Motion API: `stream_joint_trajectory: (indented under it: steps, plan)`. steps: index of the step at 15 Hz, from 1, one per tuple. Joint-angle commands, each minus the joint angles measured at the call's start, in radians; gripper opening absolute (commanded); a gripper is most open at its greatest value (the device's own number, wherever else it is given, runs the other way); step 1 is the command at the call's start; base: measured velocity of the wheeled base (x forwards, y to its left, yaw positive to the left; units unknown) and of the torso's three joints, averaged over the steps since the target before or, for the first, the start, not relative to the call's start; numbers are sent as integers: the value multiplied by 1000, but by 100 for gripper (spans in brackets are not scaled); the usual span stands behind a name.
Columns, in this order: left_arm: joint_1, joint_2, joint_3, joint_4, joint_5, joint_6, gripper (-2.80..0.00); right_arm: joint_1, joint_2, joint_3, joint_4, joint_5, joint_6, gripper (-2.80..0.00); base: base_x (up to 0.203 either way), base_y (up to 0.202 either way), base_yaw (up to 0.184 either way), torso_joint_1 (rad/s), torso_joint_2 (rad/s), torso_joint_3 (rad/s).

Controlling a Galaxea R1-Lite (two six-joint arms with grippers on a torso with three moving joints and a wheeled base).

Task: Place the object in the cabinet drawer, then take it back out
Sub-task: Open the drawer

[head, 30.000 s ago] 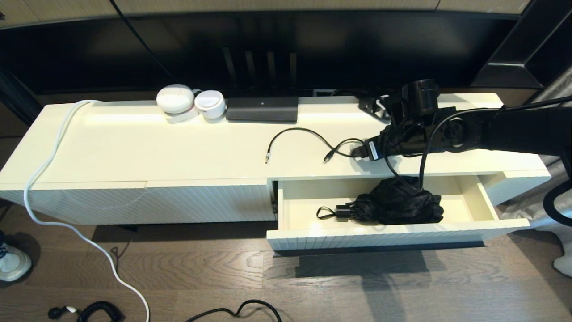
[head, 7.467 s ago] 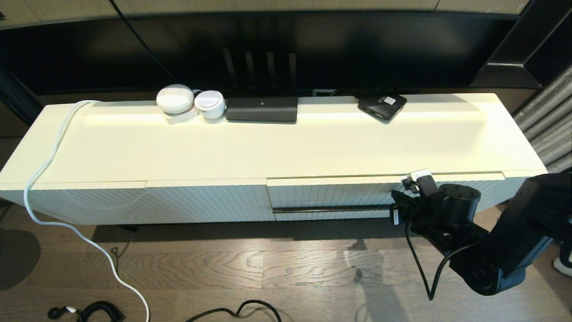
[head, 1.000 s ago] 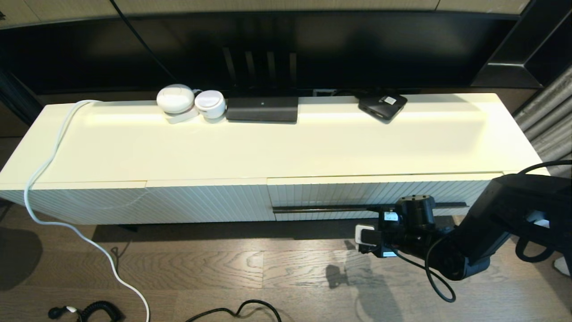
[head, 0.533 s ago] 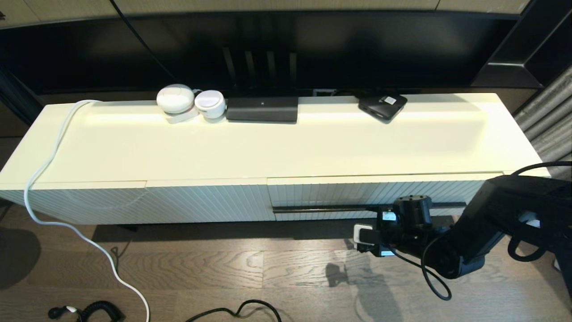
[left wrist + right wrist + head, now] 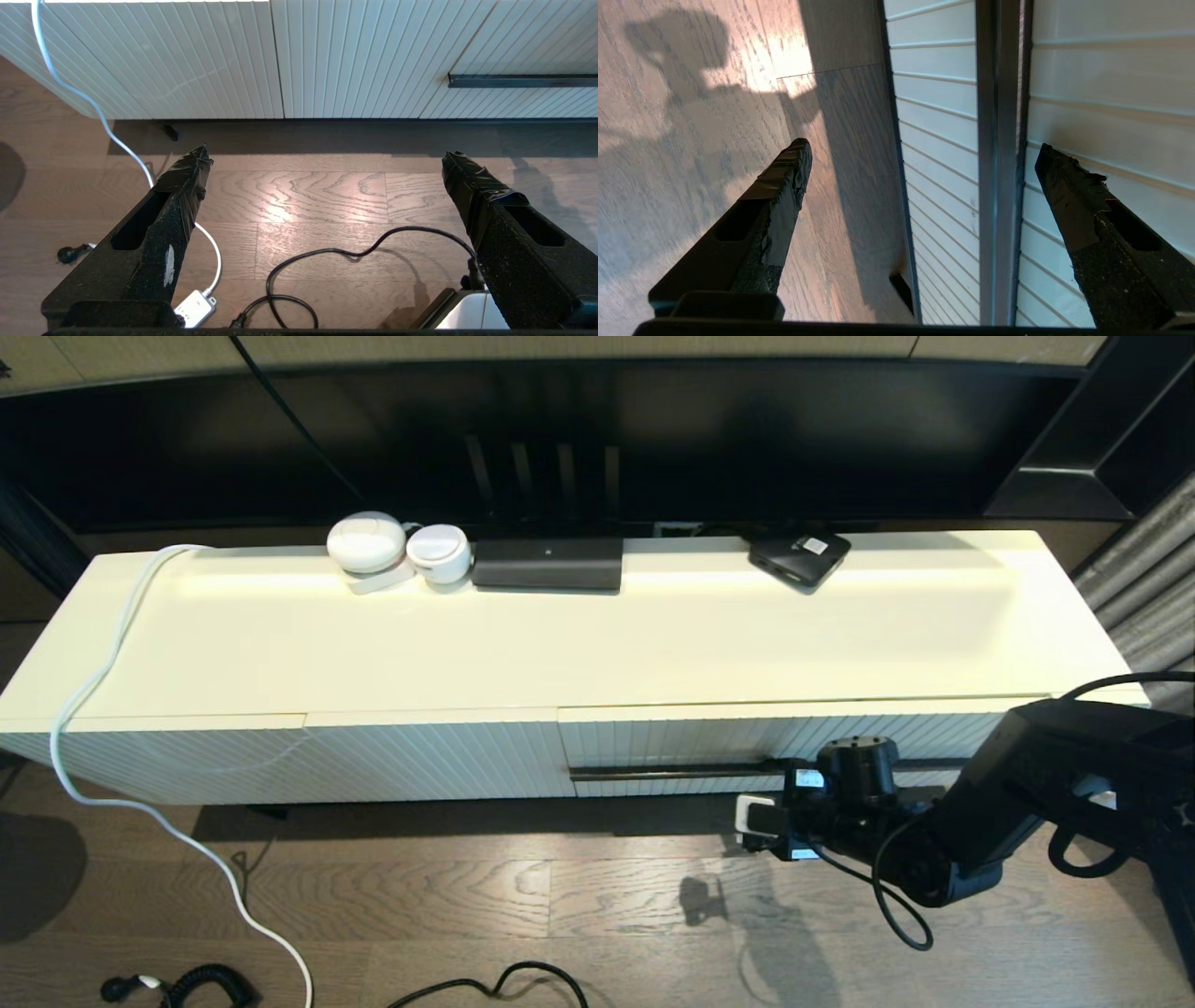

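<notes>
The cabinet drawer (image 5: 709, 739) is pushed fully in, its ribbed white front flush with the cabinet. Its thin black bar handle (image 5: 672, 772) runs along the lower part of the front. The object is hidden. My right gripper (image 5: 805, 782) is open, low in front of the drawer at the handle's right half. In the right wrist view the handle (image 5: 999, 140) passes between the spread fingers of the right gripper (image 5: 924, 147), closer to one finger, and nothing is gripped. My left gripper (image 5: 324, 154) hangs open and empty over the wooden floor, left of the drawer.
On the cabinet top at the back stand two white round devices (image 5: 366, 543), a black box (image 5: 547, 564) and a small black device (image 5: 798, 555). A white cable (image 5: 93, 728) drapes over the cabinet's left end to the floor. A black cable (image 5: 495, 985) lies on the floor.
My right gripper has moved well down and sideways and turned, staying open. The drawer has stayed pushed in.
</notes>
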Motion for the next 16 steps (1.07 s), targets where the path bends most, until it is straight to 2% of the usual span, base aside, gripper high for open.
stream_joint_trajectory:
  steps: [1,16]
  plan:
    - [0,0,0,0,0,0,0,-1,-1,-1,-4,1,-10,0,0,0,0,0,0,0]
    - [0,0,0,0,0,0,0,-21,36,-48,32,21,-54,0,0,0,0,0,0,0]
